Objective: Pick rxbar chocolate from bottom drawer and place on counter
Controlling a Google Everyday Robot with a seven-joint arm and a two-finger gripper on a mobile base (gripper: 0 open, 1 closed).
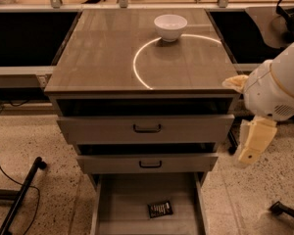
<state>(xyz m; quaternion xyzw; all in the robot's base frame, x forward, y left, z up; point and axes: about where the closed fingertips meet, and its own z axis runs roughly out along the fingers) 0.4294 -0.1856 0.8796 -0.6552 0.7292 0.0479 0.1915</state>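
Glossy brown-grey square counter (103,58), bright white arc line (135,72) on it. White round bowl (170,26). Grey-beige bottom drawer (127,204). Dark brown-black rxbar chocolate (160,209), pale lettering rows. My jaws: cream, right of counter.

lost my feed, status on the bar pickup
Gripper off to the right of the cabinet, apart from the bar. Bar flat in the open bottom drawer. Nothing over it; bowl on counter.

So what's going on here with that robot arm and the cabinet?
A robot is about to fetch a snack bar. Its gripper hangs to the right of the cabinet, touching nothing. The rxbar chocolate lies in the open bottom drawer, not yet picked up. A white bowl sits on the counter.
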